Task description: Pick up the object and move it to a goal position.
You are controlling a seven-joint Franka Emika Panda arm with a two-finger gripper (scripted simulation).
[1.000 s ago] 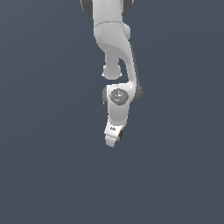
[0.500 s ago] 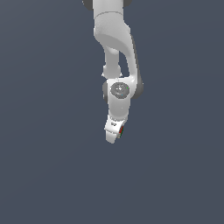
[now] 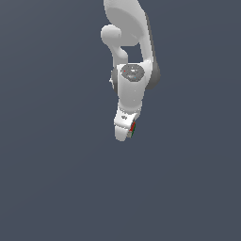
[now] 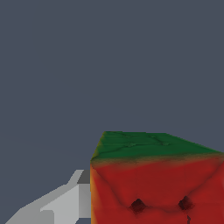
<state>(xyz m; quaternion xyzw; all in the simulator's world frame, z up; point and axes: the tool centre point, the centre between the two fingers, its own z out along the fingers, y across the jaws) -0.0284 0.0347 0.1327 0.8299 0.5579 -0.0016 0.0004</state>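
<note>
Wrist view fills with the small red cube with a green face [image 4: 155, 183], which I see pinched by the white gripper [image 3: 128, 134], poking out at its 3 o'clock side.

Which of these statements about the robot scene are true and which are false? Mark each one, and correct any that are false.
1. The gripper points downward in the exterior view. True.
2. The cube is blue and yellow. False: the wrist view shows a red face with a green face above it.
3. A gripper finger touches the cube's side in the wrist view. True.
4. The cube lies far from the gripper, at the exterior view's left edge. False: a sliver of red and green shows right at the gripper tip.
5. Several other objects surround the arm. False: only plain dark grey background shows.
</note>
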